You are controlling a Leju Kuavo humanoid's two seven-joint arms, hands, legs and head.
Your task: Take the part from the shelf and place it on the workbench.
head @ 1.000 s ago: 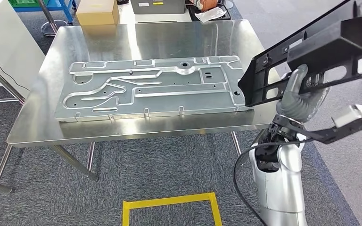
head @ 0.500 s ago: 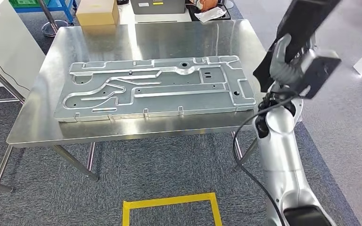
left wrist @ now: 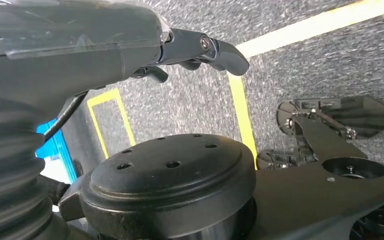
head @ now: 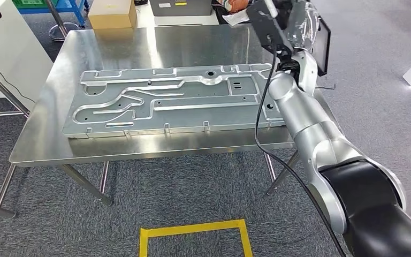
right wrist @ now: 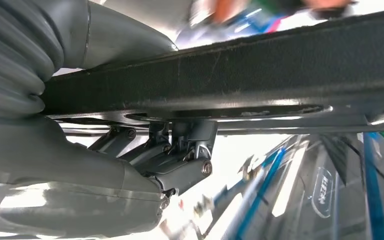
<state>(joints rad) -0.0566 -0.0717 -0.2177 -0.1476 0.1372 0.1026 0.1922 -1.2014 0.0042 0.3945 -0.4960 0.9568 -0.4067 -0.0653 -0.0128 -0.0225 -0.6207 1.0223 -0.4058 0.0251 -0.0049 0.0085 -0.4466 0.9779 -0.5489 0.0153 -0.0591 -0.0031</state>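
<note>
The right hand (right wrist: 145,165) grips the long black moulded plastic part (right wrist: 240,75): in the right wrist view the thick grey thumb lies on one side of the dark bar and the darker fingers (right wrist: 180,150) are curled against its other side, so the bar is clamped between them. From the head view the silver right arm (head: 305,112) reaches up and forward over the far right corner of the shiny stainless-steel bench (head: 155,45), and the black part (head: 323,45) shows as a flat dark panel held up in the air beside the wrist, above the right edge of the bench and not resting on it. On the bench lies a large flat silver stamped metal panel with raised channels and holes (head: 171,99), taking up most of the surface, its right end under the arm. A brown cardboard box (head: 111,15) stands beyond the far edge of the bench, and a yellow tape rectangle (head: 195,235) marks the grey carpet on the near side. The left hand (left wrist: 130,47) hangs above the carpet and yellow floor lines, holding nothing; its dark fingers (left wrist: 220,50) are stretched out loosely with a little gap between them.
</note>
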